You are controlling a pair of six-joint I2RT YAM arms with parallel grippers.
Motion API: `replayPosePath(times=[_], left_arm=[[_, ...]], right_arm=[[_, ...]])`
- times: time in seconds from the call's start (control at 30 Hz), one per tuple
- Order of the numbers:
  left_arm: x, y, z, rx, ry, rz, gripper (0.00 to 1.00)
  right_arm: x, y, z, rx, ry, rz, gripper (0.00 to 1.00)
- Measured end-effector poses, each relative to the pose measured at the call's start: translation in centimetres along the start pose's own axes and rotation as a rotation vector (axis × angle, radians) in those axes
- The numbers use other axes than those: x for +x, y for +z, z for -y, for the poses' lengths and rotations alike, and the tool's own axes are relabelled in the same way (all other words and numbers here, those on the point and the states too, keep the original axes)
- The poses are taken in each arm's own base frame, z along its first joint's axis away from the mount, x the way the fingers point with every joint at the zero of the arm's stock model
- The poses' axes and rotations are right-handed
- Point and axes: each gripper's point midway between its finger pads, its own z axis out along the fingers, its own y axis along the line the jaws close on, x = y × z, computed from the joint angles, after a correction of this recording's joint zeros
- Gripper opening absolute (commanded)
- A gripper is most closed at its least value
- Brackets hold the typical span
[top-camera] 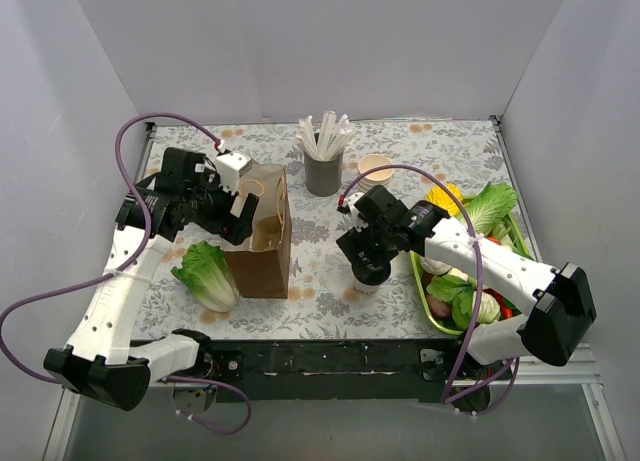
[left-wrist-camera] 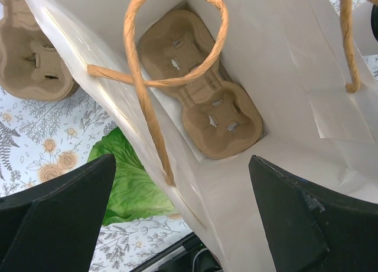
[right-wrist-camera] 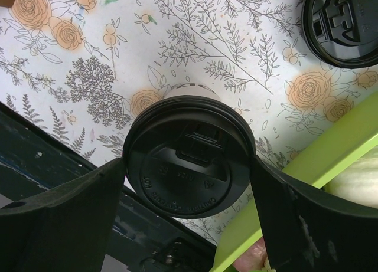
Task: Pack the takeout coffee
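Right gripper (right-wrist-camera: 188,163) closed on the takeout coffee (right-wrist-camera: 177,189), both fingers against the sides of its lid. The cup stands upright on the tabletop (right-wrist-camera: 207,48), just beside the green tray (right-wrist-camera: 331,160). Left gripper (left-wrist-camera: 182,166) spread wide (holding nothing) over the open paper bag (left-wrist-camera: 283,77).

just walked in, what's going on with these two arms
The robot is packing a takeout coffee. The right gripper grips the coffee cup at its black lid; the cup looks to be standing on the table beside the green tray. The left gripper hangs open at the mouth of the paper bag, the bag's wall between its fingers. A cup carrier lies at the bottom. The cup is not yet in the bag.
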Motion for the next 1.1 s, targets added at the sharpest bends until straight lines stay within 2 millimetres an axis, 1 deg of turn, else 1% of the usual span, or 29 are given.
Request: replayPosePath(times=[0.1,0.53,0.8,0.9,1.1], left_arm=[[0.1,0.2,0.0,0.003,-0.001,-0.011,0.98],[0.4,0.5,0.1,0.014,-0.001,-0.029,0.98],[0.4,0.5,0.1,0.015,-0.001,-0.030,0.98],[0.4,0.5,0.1,0.017,-0.001,-0.029,0.98],[0.3,0.6,0.2,0.024,0.001,-0.030,0.98]], right_arm=[[0.1,0.1,0.1,0.000,-0.013,0.002,0.92],[0.3,0.1,0.2,-0.005,-0.053,0.029,0.86],[0.6,-0.1,-0.2,-0.046,-0.133,0.050,0.84],[1.0,-0.3,-0.5,-0.077,-0.165,0.052,0.79],[1.5,-0.5,-1.3,-0.137,-0.221,0.046,0.65]])
